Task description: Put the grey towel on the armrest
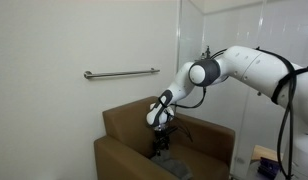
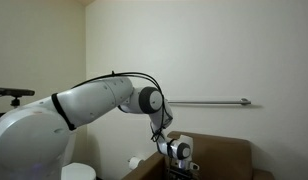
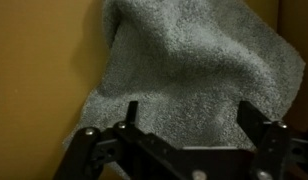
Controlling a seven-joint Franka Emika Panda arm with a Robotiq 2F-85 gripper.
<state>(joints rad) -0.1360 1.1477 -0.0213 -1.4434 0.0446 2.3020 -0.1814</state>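
The grey towel (image 3: 194,80) lies crumpled on the brown armchair seat and fills most of the wrist view. It also shows as a dark heap under the gripper in an exterior view (image 1: 164,152). My gripper (image 3: 189,115) is open, its two fingers spread wide just above the towel, with nothing between them. In both exterior views the gripper (image 1: 161,130) (image 2: 179,160) points down into the chair. The near armrest (image 1: 119,158) is brown and bare.
The brown armchair's backrest (image 1: 129,115) stands against a white wall with a metal grab rail (image 1: 122,73). A white partition stands beside the chair's far armrest (image 1: 209,130). A white round object (image 2: 79,172) sits low by the robot.
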